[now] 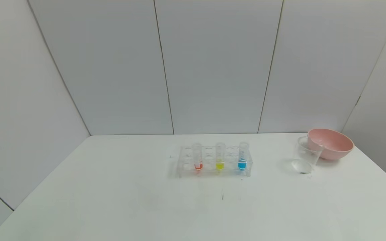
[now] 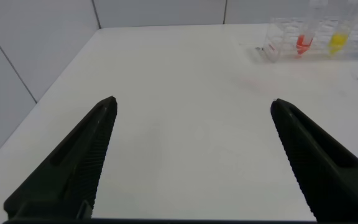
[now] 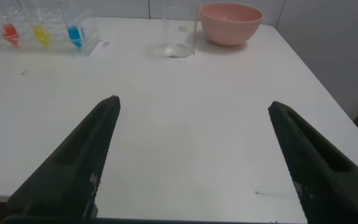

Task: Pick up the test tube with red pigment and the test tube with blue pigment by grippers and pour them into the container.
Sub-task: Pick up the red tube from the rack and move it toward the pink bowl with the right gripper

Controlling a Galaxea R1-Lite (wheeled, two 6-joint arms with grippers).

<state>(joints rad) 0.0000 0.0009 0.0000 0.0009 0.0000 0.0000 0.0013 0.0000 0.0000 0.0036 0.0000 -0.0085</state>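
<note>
Bright, even, diffuse light with almost no glare.

The white table (image 1: 112, 201) shows only faint, soft shadows beside the clear rack (image 1: 213, 160) and under the pink bowl (image 1: 330, 144). The head view bends wall seams outward near its edges. In both wrist views the near black fingers (image 2: 73, 168) look soft, and distant things are slightly blurred.

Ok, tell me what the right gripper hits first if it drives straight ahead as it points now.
Nothing close: the open right gripper faces bare table. Farther along, roughly in line, stands the clear container, with the pink bowl just beyond; depth is hard to judge.
</note>
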